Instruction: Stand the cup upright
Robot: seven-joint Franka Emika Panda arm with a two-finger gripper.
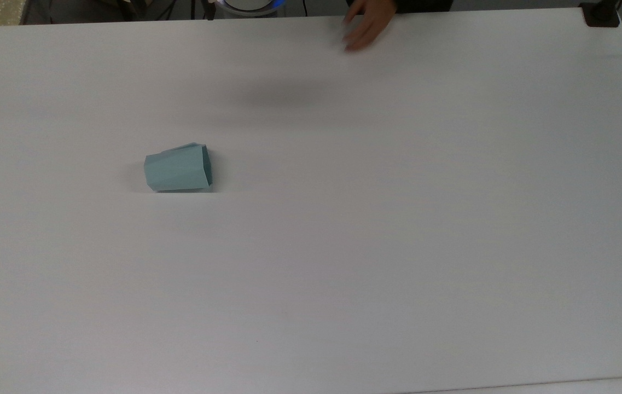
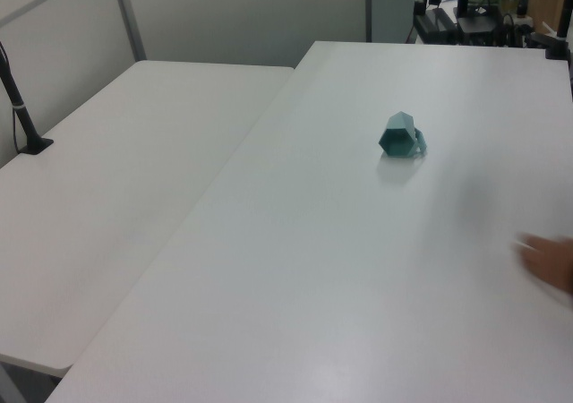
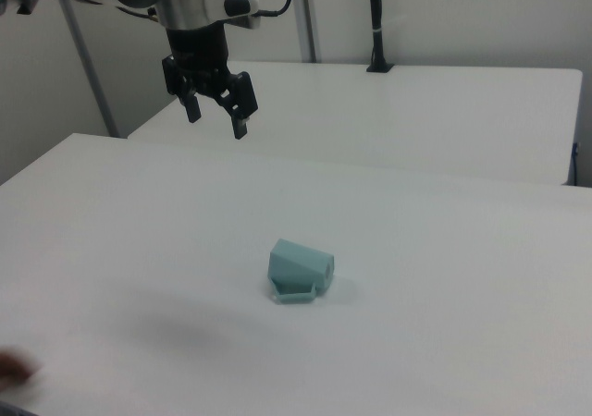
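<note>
We're seeing the cup lying on its side on the white surface, w/ its rim facing the top view's right. The tool is hanging open, high above the surface, well apart from the cup. A person's hand is blurring at the top view's far edge.

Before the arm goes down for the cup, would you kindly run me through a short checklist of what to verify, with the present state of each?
1. Cup located, lying on its side on the table: ok.
2. Gripper open, holding nothing: ok.
3. Gripper high above the table, apart from the cup: ok.
4. Handle's position known, low against the table in the right view: ok.
5. Workspace free of people: not ok, a person's hand is over the table edge.
</note>
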